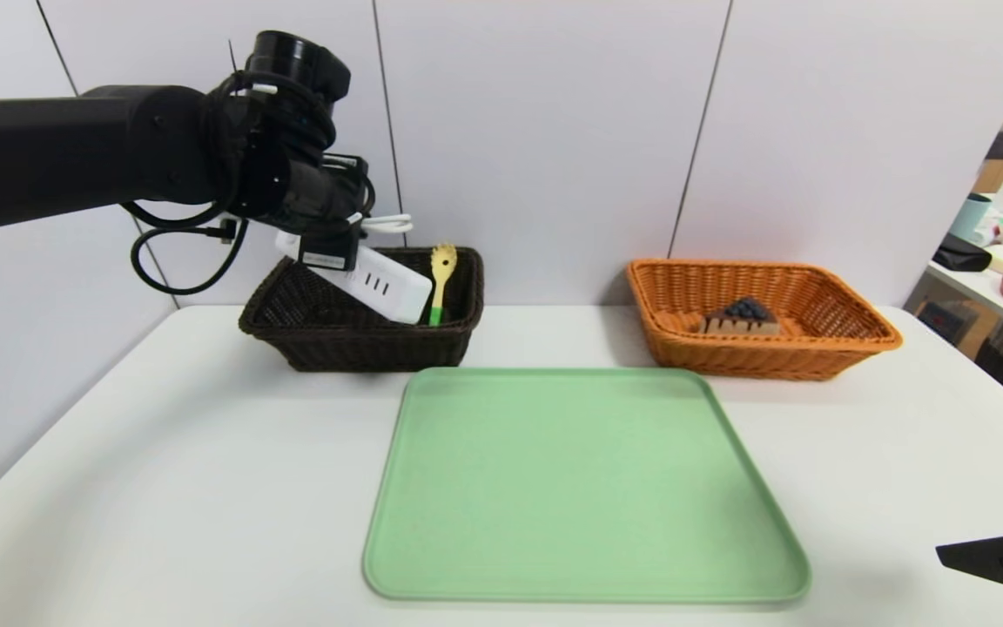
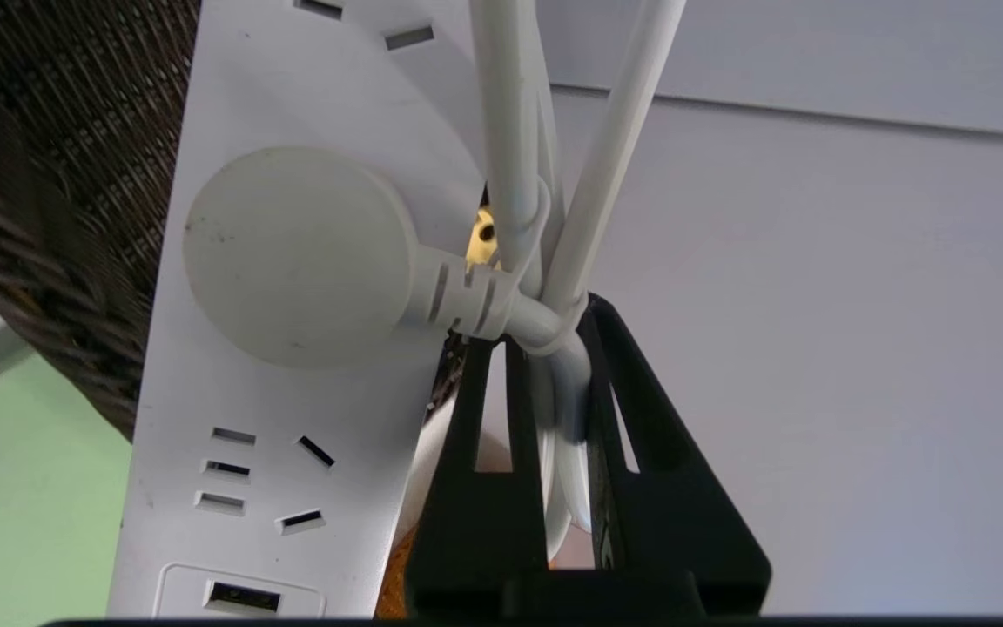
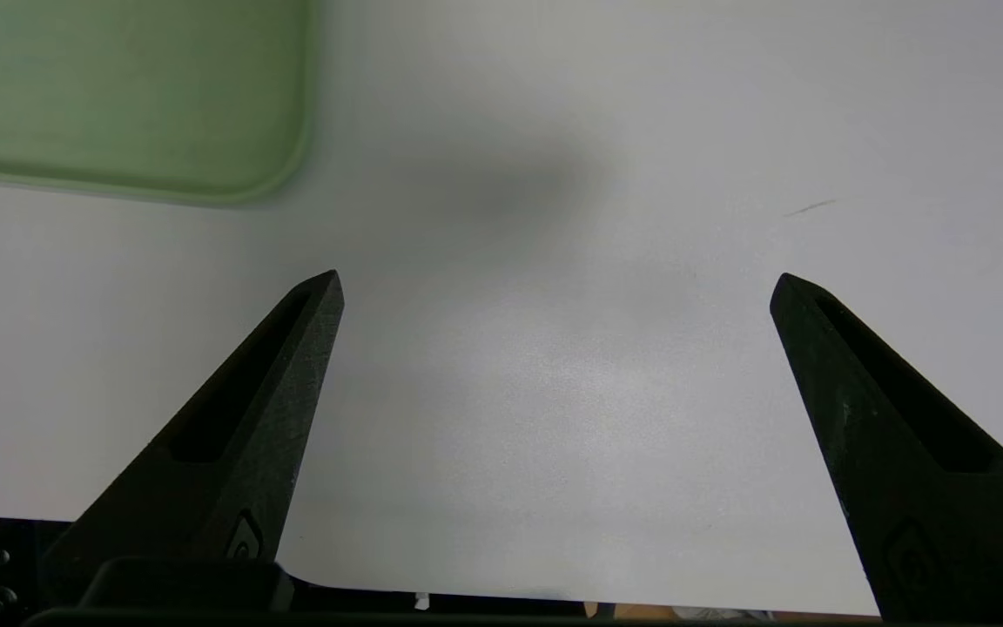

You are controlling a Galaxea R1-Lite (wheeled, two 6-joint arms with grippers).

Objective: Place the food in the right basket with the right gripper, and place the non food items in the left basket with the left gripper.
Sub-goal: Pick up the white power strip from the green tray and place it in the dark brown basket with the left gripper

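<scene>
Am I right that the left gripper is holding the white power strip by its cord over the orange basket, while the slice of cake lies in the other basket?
Not quite: the baskets are swapped. The head view shows the left gripper holding the white power strip by its cord over the dark brown basket, while the slice of cake lies in the orange one.

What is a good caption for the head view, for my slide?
Left pincer holds the power strip by its cord over the dark basket; cake sits in the orange basket.
</scene>
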